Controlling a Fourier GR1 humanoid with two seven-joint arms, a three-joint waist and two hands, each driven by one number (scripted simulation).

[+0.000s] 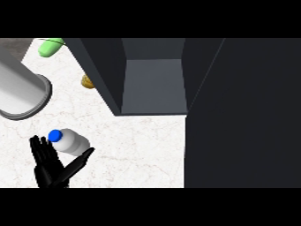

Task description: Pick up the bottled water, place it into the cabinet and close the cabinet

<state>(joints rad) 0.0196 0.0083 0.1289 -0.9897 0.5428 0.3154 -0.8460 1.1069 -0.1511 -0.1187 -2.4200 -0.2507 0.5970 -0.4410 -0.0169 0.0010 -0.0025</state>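
The bottled water (70, 141), clear white with a blue cap, stands on the white marble counter (140, 145) at the lower left. My left hand (48, 170) rises from the lower edge right beside it. Its fingers are straight and spread, and the bottle sits in the fork between fingers and thumb, with the thumb reaching under the bottle's right side. The dark grey cabinet (152, 84) stands open at the upper middle, its inside bare. Its door (250, 114) is swung out and fills the right side. My right hand does not show.
A large grey-white cylinder (13, 86) slants in from the upper left, above the bottle. A green object (50, 47) lies at the far left back. A small brown object (87, 81) peeks out beside the cabinet's left wall.
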